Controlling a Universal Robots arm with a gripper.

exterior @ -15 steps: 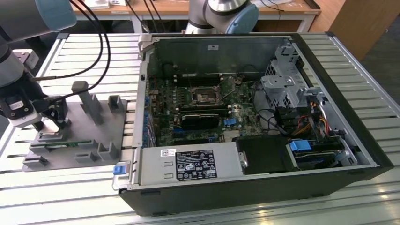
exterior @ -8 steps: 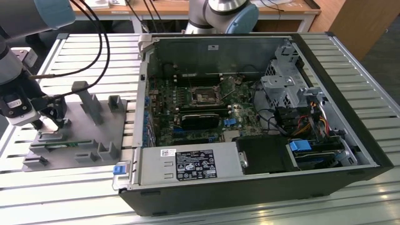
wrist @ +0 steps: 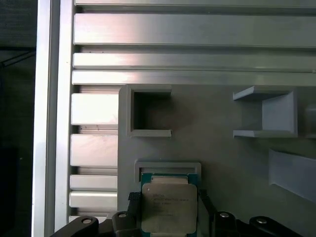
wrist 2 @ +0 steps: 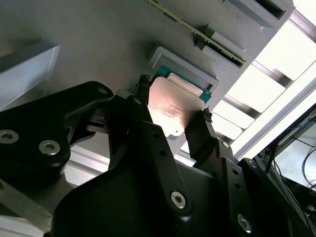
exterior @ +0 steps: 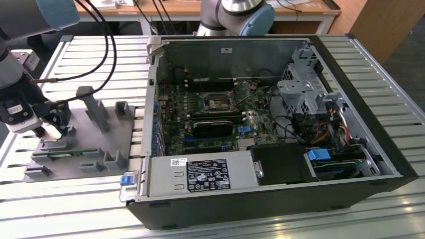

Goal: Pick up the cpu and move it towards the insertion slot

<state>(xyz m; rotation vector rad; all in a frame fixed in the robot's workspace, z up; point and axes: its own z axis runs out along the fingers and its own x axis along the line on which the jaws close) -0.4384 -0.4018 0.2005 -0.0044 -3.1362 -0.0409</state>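
My gripper (wrist 2: 175,98) pinches the cpu (wrist: 169,207) by two opposite edges at its nest (wrist: 168,167) near the edge of the grey fixture (wrist: 222,153); I judge it light, stiff, slick-topped, fragile underneath.

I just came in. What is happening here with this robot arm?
The arm's black gripper is at the grey plastic holder tray, on the exterior view's left of the open black computer case. Its jaws look closed on two sides of the silver square cpu chip, which is at its pocket in the tray. The silver-framed square processor socket inside the case lies well apart from it.
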